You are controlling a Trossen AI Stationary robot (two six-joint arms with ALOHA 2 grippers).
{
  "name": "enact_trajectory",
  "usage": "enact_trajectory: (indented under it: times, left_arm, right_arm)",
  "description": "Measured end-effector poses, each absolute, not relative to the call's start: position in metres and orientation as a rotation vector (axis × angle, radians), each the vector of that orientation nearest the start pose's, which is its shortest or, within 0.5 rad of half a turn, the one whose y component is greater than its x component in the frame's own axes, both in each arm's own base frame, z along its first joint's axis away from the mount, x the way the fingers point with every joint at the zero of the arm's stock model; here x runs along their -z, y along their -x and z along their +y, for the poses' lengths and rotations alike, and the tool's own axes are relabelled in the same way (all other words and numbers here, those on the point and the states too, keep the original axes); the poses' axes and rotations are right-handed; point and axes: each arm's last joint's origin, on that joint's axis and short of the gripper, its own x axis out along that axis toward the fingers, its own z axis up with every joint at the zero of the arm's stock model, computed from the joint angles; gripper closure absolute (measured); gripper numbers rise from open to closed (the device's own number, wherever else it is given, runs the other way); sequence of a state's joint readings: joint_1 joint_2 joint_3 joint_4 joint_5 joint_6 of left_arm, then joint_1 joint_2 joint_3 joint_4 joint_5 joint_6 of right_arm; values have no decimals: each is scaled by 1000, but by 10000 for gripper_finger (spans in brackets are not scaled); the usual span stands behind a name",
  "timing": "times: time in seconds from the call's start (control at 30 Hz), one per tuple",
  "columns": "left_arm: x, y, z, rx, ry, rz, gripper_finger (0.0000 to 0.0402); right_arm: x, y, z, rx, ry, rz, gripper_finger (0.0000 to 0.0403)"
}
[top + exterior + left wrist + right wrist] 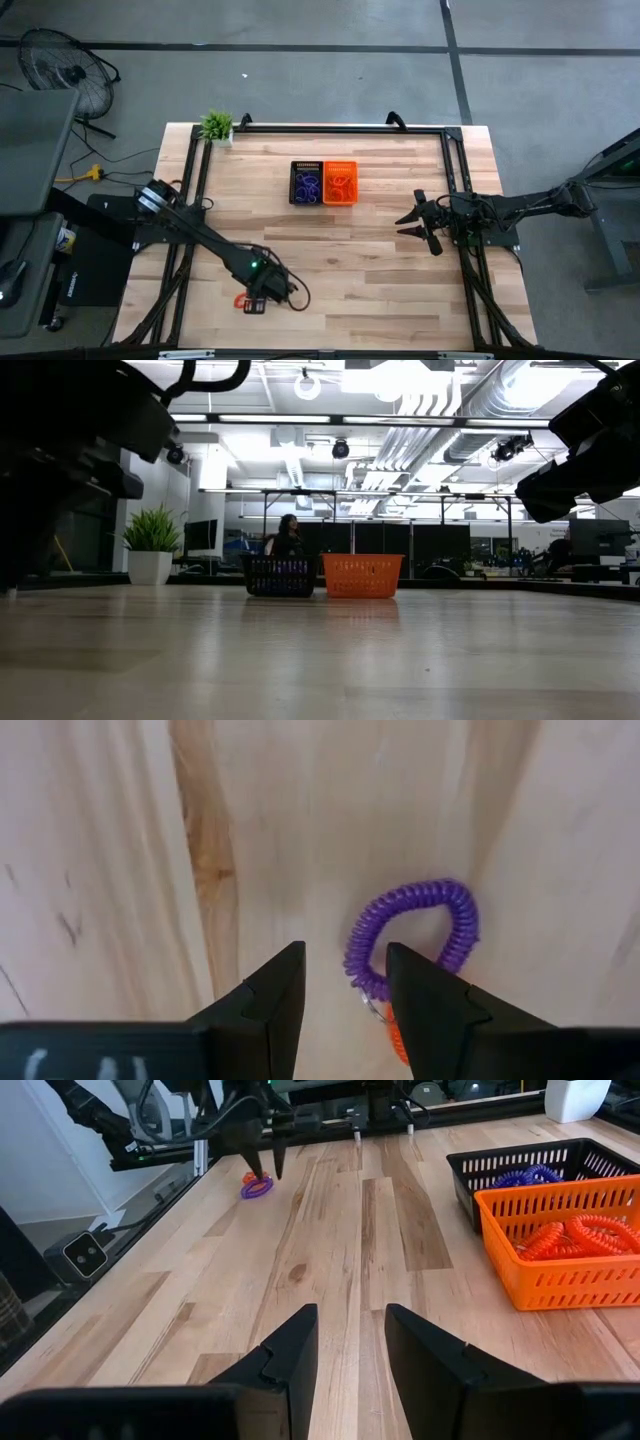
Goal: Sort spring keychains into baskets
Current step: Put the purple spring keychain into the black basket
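High view shows us the table (330,250) with the left arm stretched to its near left corner and the right arm waiting over the right edge, well apart from everything. We take the two baskets next: the black basket (306,183) and the orange basket (340,183) sit touching side by side at the far middle, far ahead of the left gripper (262,297), presumably so either arm can reach them. In the right wrist view the black basket (530,1165) already holds purple coils and the orange basket (565,1245) orange-red ones, so we judge the sorting almost done, by colour. The right gripper (350,1342) hangs released, fingers parted over bare wood with nothing between them; we read it as parked out of the way. The left gripper (345,982) points down at the table, its fingers apart and empty, poised as if lining up a pick. Just beyond one fingertip lies the purple keychain (412,937), flat on the wood, partly behind that finger and partly showing between the two. Smallest, an orange keychain (396,1038) peeks out beneath that same finger, touching or just beside the purple one; we cannot tell which. These two seem the last left out.
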State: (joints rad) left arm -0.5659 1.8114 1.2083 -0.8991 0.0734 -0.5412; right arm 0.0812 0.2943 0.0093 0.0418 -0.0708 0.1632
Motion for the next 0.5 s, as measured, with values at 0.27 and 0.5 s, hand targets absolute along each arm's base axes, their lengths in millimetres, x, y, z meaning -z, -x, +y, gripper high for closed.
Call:
enact_trajectory:
  times: [0.27, 0.5]
  left_arm:
    - [-173, -274, -182, 231, -69, 1514, 263]
    - [-172, -271, -186, 307, -181, 1493, 263]
  right_arm:
    - [-145, -113, 11, -131, -161, 255, 289]
    - [-145, -113, 11, -131, -161, 256, 289]
